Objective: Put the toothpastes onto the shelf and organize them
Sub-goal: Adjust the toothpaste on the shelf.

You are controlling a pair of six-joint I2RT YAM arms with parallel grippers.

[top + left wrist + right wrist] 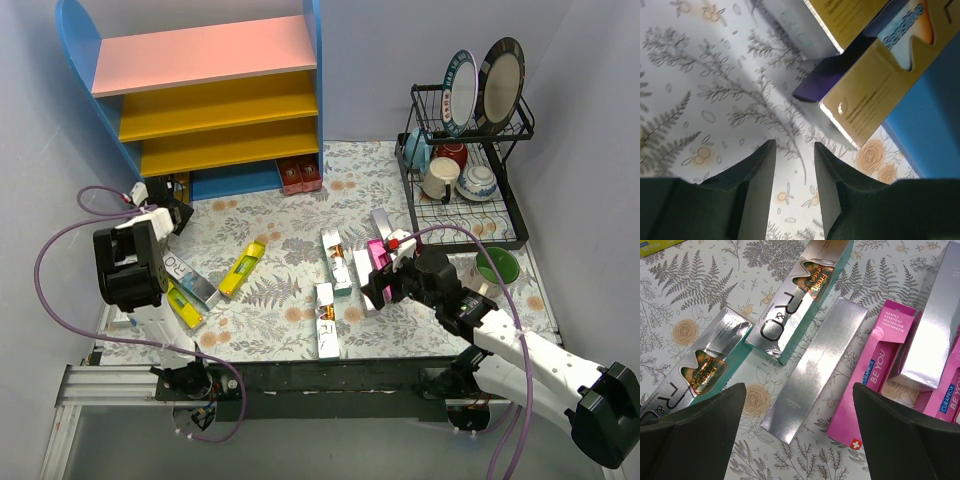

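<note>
Toothpastes (242, 270) loose across the floral cloth (280, 225), shelf (215, 105) behind, dish rack (505, 215) right.

A black wire dish rack (470, 222) stands at the back right of the flowered worktop (280, 215). Two plates (461, 85) stand upright in it, with cups (438, 178) and a small bowl (480, 182) below them. A green bowl (496, 266) sits just in front of the rack.

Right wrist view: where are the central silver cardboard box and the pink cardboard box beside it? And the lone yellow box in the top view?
Central silver cardboard box (815, 365), right wrist view, top face.
Pink cardboard box (871, 377), right wrist view, printed top face.
Lone yellow box (242, 268), top view, middle.
</note>
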